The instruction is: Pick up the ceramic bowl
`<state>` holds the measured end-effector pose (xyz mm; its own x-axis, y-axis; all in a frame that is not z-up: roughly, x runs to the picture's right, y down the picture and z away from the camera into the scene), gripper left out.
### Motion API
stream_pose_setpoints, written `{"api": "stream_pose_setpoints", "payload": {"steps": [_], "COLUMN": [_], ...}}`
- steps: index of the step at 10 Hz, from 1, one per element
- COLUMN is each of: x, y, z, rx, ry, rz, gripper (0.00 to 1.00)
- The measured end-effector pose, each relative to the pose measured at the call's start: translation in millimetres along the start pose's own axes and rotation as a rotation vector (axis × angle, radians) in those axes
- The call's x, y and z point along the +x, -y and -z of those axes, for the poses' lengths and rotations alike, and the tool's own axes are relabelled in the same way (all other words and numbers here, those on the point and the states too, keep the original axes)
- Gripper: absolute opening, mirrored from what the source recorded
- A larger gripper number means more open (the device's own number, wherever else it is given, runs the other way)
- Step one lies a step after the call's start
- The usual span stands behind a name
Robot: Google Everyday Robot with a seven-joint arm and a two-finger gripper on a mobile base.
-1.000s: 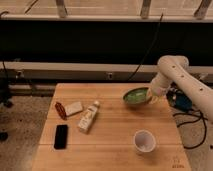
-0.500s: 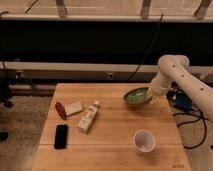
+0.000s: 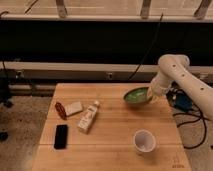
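Observation:
The green ceramic bowl [image 3: 135,96] is at the far right of the wooden table [image 3: 112,142], tilted with its inside facing me. My gripper [image 3: 151,95] is at the bowl's right rim, shut on it, with the white arm [image 3: 175,70] reaching in from the right. The bowl seems to be held well above the tabletop. The smaller white cup [image 3: 144,141] stands apart, near the front right of the table.
A white bottle [image 3: 87,119] lies mid-table. A pale bar [image 3: 74,108] and a red-brown packet [image 3: 60,109] lie at the left, with a black phone [image 3: 61,136] in front of them. A blue object and cables [image 3: 181,102] sit beyond the right edge. A dark wall stands behind.
The bowl and gripper have barely shifted; the bowl looks slightly more tilted and raised. Nothing else on the table has moved.

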<state>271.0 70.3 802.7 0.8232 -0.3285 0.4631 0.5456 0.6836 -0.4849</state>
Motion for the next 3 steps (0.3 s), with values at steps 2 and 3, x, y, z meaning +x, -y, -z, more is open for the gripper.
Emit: {"api": "stream_pose_setpoints", "payload": {"steps": [2, 3], "x": [-0.2, -0.4], "y": [-0.5, -0.6], "z": [1.1, 2.0], "rx": [-0.002, -0.002], "ry": [0.0, -0.001], "rz": [-0.002, -0.004], "gripper": [0.0, 0.0]}}
